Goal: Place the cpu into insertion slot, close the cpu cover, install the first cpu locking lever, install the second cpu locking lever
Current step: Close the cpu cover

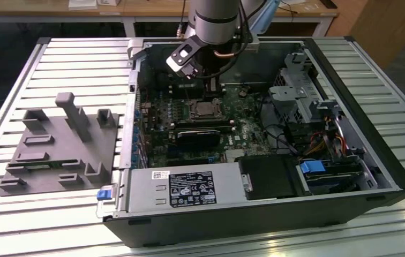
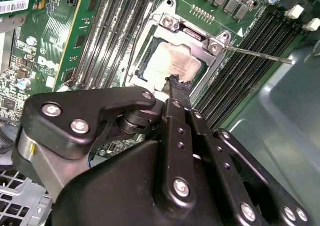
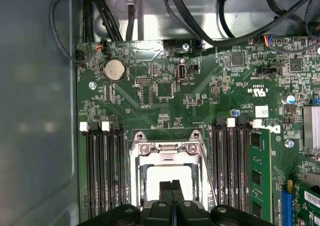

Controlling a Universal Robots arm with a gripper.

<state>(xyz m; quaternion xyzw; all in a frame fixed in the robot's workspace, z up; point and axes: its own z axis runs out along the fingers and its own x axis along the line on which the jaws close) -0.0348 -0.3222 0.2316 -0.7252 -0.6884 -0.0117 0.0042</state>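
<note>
The cpu (image 2: 175,61) sits flat in the insertion slot (image 3: 134,186) near the middle of the green motherboard (image 3: 165,96). Its top is a pale, dull silver-grey metal square that catches the light and reads almost white in both wrist views. A narrow strip of its darker carrier edge shows along one side. The cpu cover (image 2: 197,40), a thin silver frame with screw heads at its hinge end, lies down around the chip, and its square window leaves the metal top bare. A thin locking lever (image 2: 260,54) runs out from one corner of the frame and crosses the long black memory slots (image 3: 102,171) that flank the socket on both sides; it does not look latched. The gripper (image 2: 175,81) has its two black fingers drawn together into a narrow tip with nothing between them. That tip is poised at the near edge of the chip's top, just over it or touching it; I cannot tell which. In the exterior view the arm (image 1: 213,21) reaches down into the open computer case (image 1: 260,219), which rests on a slatted metal desk (image 1: 81,59). A grey fixture (image 1: 59,144) sits on the desk at the exterior view's left.
</note>
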